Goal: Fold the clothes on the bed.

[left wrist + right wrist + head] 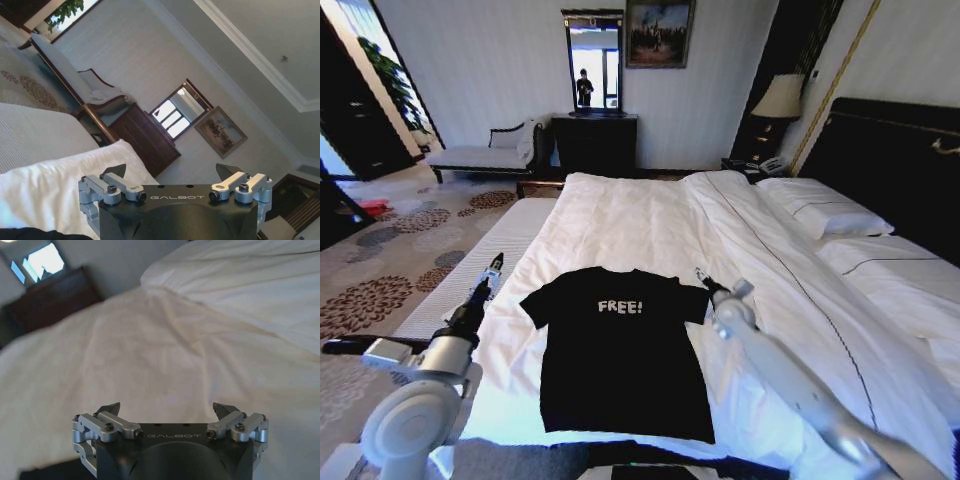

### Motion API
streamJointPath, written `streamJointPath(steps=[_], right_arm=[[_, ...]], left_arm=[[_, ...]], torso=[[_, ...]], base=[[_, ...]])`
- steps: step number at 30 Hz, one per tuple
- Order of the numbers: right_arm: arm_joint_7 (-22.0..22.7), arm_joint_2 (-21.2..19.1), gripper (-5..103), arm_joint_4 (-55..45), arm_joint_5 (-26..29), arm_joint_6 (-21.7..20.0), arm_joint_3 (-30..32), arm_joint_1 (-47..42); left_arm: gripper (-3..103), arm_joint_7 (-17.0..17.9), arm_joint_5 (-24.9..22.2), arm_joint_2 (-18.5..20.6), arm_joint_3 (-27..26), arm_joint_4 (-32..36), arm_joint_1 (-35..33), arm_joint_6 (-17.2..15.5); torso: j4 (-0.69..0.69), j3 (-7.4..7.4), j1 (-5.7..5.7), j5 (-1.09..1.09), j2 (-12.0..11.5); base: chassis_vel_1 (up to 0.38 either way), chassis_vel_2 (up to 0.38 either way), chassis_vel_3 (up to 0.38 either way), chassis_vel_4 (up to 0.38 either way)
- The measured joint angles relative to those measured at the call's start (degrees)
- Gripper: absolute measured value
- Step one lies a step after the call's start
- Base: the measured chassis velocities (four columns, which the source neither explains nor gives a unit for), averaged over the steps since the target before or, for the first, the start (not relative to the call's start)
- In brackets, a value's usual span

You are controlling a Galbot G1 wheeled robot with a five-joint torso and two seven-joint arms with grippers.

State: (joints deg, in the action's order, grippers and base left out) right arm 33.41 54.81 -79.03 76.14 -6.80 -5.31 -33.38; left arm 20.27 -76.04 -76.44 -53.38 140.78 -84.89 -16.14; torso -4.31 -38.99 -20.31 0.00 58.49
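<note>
T-shirt (625, 355) lay flat on the bed (650, 225), near the foot edge closest to the robot, chest side up with the white "FREE!" lettering readable and the collar pointing toward the far side of the duvet. Both sleeves were spread out, body unfolded, hem toward the robot. Laid out like that it reads as a prepped start state: no fold made yet, task at step zero by my read.

Left end effector (492, 272) sat just off the shirt's left sleeve, over the bed's edge, not touching fabric. Left wrist view showed its fingers (116, 171) spread wide with nothing between them, camera tilted up at the far wall, so the tool was angled forward rather than down.

Right end effector (705, 278) was just beside the right sleeve tip, above the white duvet. Right wrist view showed the fingertips (111, 407) wide apart, empty, duvet beyond them.

The symmetric placement makes sense: one arm per sleeve, both jaws pre-opened, flanking the shirt at shoulder level. Likely set up for a two-handed pinch at the sleeves or shoulders so the fabric folds evenly instead of dragging to one side.

Risks as I judge them: thin cotton on a soft duvet, so a pinch could catch the duvet too; black fabric edge hard to separate from what's under it.
</note>
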Motion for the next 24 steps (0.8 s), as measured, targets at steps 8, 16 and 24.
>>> streamJointPath(steps=[8,16,24], right_arm=[[-8.14,1.18,100,10.72,-5.01,-3.52,-6.19,4.42],[-13.52,3.40,100,16.51,-6.10,-1.32,-8.28,7.99],[-14.15,4.21,100,17.23,-5.38,-1.31,-8.97,8.72]], left_arm=[[100,0.57,-0.02,-0.70,-0.76,0.58,-0.34,-0.24],[100,1.12,0.12,-1.64,-0.23,0.74,0.11,-0.44],[100,1.43,0.62,-2.06,0.65,-0.05,0.68,-0.46]], torso=[[-0.04,0.01,0.01,0.01,0.00],[-0.01,0.01,0.01,0.00,0.00],[-0.01,0.01,0.01,0.01,0.01]], base=[[0.000,0.000,0.000,0.000],[0.000,0.000,0.000,0.000],[0.000,0.000,0.000,0.000]])
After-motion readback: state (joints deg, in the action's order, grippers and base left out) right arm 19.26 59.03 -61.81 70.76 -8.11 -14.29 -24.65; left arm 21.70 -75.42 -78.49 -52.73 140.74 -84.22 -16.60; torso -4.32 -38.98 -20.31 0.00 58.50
